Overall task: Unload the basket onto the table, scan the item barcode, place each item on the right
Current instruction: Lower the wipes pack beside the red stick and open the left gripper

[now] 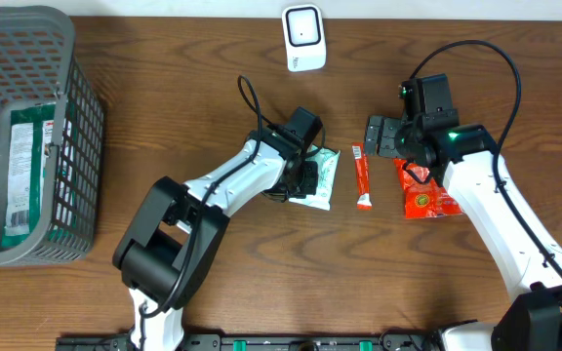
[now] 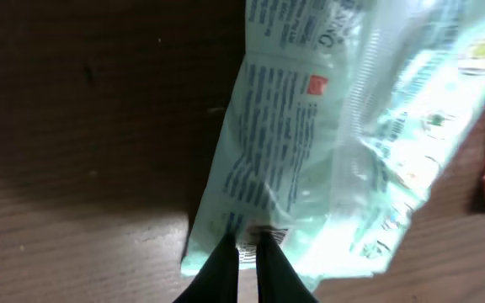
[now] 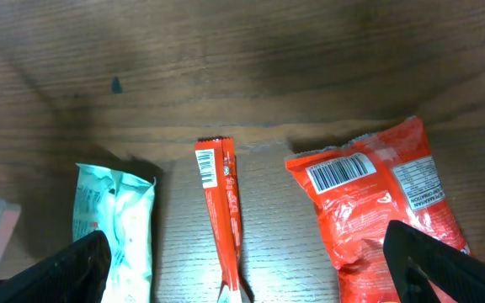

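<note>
A mint-green packet (image 1: pixel 324 177) lies on the wooden table near the middle. My left gripper (image 1: pixel 305 175) is shut on its near edge. In the left wrist view the two dark fingers (image 2: pixel 226 265) pinch the packet (image 2: pixel 310 143) at its lower seam, where a strip of barcode-like lines shows. The white scanner (image 1: pixel 303 37) stands at the table's far edge. My right gripper (image 1: pixel 374 136) hangs open above the table; in its wrist view the gripper (image 3: pixel 247 248) is over an orange stick pack (image 3: pixel 221 210), with nothing held.
A red snack bag (image 1: pixel 425 193) lies under the right arm, its barcode (image 3: pixel 339 172) facing up. The orange stick pack (image 1: pixel 362 176) lies between the two packets. A grey wire basket (image 1: pixel 61 117) at the far left holds a green packet (image 1: pixel 22 171).
</note>
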Motion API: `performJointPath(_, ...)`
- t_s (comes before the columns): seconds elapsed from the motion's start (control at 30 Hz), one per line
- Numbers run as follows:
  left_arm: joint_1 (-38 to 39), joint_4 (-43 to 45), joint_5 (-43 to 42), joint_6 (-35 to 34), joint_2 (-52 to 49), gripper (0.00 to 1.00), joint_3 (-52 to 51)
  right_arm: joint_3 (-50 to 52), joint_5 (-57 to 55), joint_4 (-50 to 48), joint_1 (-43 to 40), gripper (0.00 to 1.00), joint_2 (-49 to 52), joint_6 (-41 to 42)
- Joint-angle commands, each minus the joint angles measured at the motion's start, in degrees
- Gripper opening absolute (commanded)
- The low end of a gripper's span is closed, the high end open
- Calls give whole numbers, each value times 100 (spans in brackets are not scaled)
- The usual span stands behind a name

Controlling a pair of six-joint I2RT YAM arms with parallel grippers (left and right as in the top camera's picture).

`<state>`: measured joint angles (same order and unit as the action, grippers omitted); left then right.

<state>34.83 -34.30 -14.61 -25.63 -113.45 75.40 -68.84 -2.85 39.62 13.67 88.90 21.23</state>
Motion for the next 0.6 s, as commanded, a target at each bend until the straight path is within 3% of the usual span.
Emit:
performJointPath(0.0,-2,-9,118,55,581,12,63,-26,-72,7,-9,99,26,-70)
performJointPath(0.2,2,-46,728,52,1014,14,57,-26,-72,7,-9,99,26,-70)
performJointPath(0.43,2,195,1556,55,490,15,48,-26,-74,7,-9,99,26,-70)
performJointPath(0.57,2,575,1615,52,120,15,48,-26,-72,7,-9,99,26,-70)
